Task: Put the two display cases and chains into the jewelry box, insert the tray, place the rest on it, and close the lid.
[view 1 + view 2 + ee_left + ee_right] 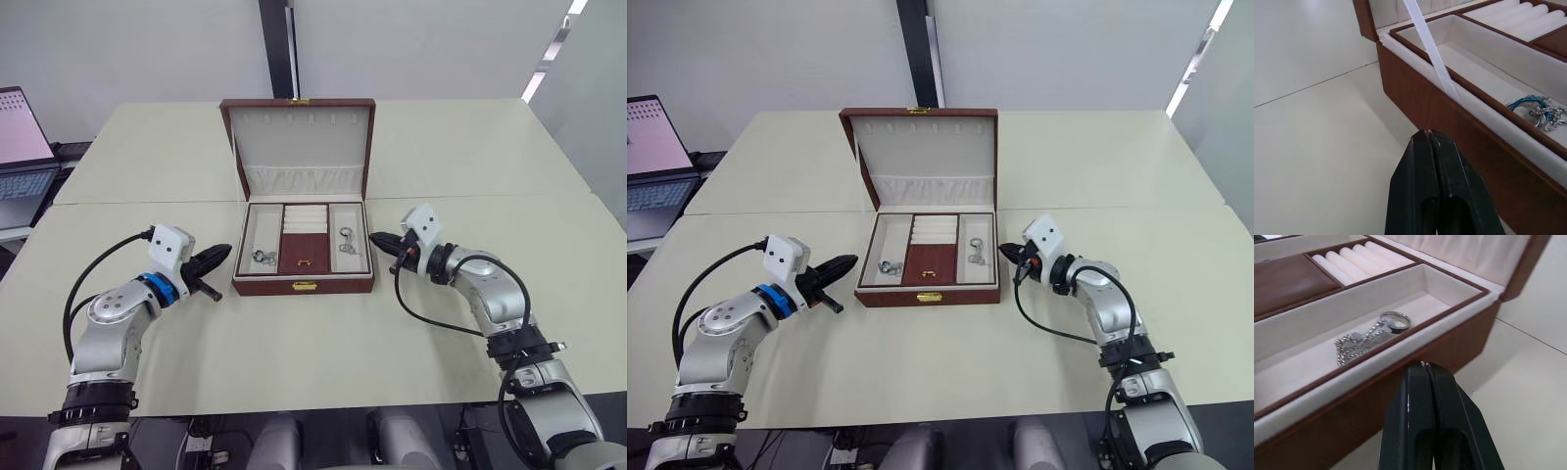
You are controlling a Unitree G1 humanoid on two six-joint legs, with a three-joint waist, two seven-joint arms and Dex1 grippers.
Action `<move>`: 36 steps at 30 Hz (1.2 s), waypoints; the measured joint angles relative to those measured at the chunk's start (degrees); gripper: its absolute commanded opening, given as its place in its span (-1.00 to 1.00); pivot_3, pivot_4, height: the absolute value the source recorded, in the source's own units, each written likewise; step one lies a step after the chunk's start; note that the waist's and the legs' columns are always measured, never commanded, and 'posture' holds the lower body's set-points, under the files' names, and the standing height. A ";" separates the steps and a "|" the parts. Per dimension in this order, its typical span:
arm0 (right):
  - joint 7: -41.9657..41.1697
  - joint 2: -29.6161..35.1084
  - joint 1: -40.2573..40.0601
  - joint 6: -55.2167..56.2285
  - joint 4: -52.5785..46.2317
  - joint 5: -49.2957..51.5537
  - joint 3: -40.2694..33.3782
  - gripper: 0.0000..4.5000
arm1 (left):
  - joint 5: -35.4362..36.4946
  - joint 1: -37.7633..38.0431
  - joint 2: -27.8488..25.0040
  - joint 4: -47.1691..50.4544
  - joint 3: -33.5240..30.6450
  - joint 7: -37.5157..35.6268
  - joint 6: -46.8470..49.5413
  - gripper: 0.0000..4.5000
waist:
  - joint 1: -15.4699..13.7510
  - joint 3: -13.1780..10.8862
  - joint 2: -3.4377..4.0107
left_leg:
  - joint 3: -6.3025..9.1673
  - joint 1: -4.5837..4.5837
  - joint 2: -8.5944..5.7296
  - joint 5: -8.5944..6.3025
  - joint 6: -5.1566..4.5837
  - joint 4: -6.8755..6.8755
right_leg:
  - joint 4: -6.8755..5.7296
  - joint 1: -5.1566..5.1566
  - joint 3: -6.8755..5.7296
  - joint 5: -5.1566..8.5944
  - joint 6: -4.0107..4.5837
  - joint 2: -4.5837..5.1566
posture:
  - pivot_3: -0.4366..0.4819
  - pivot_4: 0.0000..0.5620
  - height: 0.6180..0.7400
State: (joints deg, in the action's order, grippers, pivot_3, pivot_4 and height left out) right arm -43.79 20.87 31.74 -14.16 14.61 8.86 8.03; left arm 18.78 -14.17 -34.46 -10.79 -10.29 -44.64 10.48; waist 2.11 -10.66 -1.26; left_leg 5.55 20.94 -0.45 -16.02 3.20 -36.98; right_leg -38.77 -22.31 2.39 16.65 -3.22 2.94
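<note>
The jewelry box [304, 286] stands open at the table's centre, its lid [299, 137] upright and cream-lined. The tray [304, 253] sits inside it, with cream ring rolls at the back of its brown middle. A silver piece with a blue ring [1537, 110] lies in the tray's left compartment. The right compartment holds a silver ring on a chain-like bundle [1371, 335]. My left gripper [225, 251] is shut and empty just left of the box. My right gripper [375, 237] is shut and empty just right of it. The display cases are hidden.
A white ribbon stay [1432, 54] runs from the lid to the box's left wall. A gold clasp [305, 286] sits on the front wall. A laptop [22, 157] stands off the table's far left.
</note>
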 measured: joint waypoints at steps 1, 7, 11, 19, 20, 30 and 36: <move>-0.11 -0.05 0.30 -0.01 0.10 -0.62 0.30 -0.99 | 0.02 0.00 0.22 0.01 0.43 -0.23 0.12 -1.00 | 0.14 0.00 0.00 | 0.02 0.00 0.00 0.00 0.00 0.00 | -0.01 0.00 0.00 0.00 0.00 0.00 | -0.05 -0.47 1.00; -1.70 0.19 -0.31 -1.58 -1.61 -0.95 0.83 -0.99 | 1.01 2.41 0.24 3.18 0.75 -1.96 3.19 -1.00 | 0.28 0.00 0.00 | 0.14 -0.01 0.01 0.00 0.00 0.01 | -0.02 0.00 -0.01 0.00 0.00 0.02 | -0.05 -0.47 1.00; -4.21 2.01 -3.57 -5.43 -7.01 0.56 0.24 -0.99 | 3.02 6.04 0.21 7.98 -0.09 -2.70 6.05 -1.00 | 0.19 0.00 0.00 | 0.20 0.02 0.03 -0.01 -0.01 0.03 | 0.07 0.01 0.00 0.00 0.00 0.14 | -0.05 -0.47 1.00; -6.11 4.24 -9.23 -13.08 -17.30 3.20 -0.06 -0.99 | 4.66 11.34 -2.07 15.05 -1.49 -3.78 11.22 -1.00 | 0.25 0.01 0.01 | 0.25 -0.03 0.01 -0.01 -0.02 0.03 | 0.06 0.04 -0.01 0.01 -0.01 0.08 | -0.05 -0.47 1.00; -6.11 4.39 -9.71 -13.65 -18.13 3.30 -0.09 -0.99 | 4.93 11.82 -2.23 15.60 -1.61 -3.78 11.68 -1.00 | 0.26 0.01 0.01 | 0.25 -0.04 0.01 -0.01 -0.01 0.03 | 0.05 0.05 -0.01 0.01 -0.01 0.08 | -0.05 -0.47 1.00; -6.11 5.40 -13.03 -17.17 -23.99 3.90 -0.26 -0.99 | 6.92 18.19 -2.88 21.79 -3.53 -3.78 13.90 -1.00 | 0.31 0.03 0.02 | 0.23 -0.06 0.01 -0.01 -0.02 0.03 | 0.08 0.07 0.01 0.01 -0.01 0.09 | -0.05 -0.47 1.00; -6.10 5.40 -13.06 -17.82 -24.40 3.90 -0.26 -0.99 | 7.07 18.62 -3.02 21.99 -3.61 -3.80 13.73 -1.00 | 0.30 0.05 0.02 | 0.23 -0.07 0.01 -0.01 -0.02 0.04 | 0.08 0.08 0.00 0.01 -0.01 0.08 | -0.05 -0.47 1.00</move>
State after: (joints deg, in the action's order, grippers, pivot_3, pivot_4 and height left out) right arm -49.89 26.27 18.68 -31.98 -9.79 12.75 7.78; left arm 25.85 4.45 -37.47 11.20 -13.90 -48.45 24.22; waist 2.41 -10.62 -1.23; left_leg 5.78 20.87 -0.45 -16.03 3.18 -36.94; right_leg -38.69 -22.23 2.38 16.66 -3.23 3.02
